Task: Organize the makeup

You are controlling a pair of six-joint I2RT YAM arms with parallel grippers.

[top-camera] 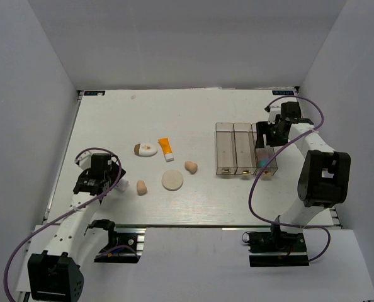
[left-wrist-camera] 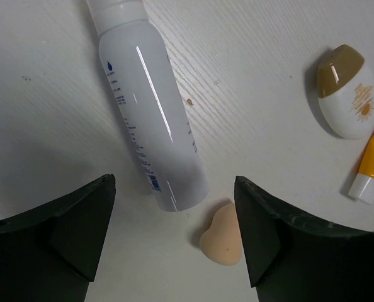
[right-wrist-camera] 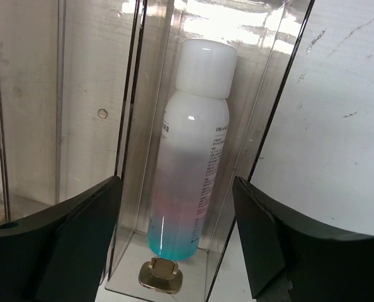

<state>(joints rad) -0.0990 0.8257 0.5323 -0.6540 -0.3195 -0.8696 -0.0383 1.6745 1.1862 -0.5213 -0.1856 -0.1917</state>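
Both open and empty: left end effector (left-wrist-camera: 173, 189), right end effector (right-wrist-camera: 175, 185). White bottle (left-wrist-camera: 152, 119) lies near-left on the table (left-wrist-camera: 48, 94) beneath the left one. Judged glossy and prone to roll; you should clamp it mid-body.

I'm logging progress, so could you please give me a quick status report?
Left pincer open over white bottle and sponge. Right pincer open above pink-blue bottle in organizer's right compartment. Nothing in the way.
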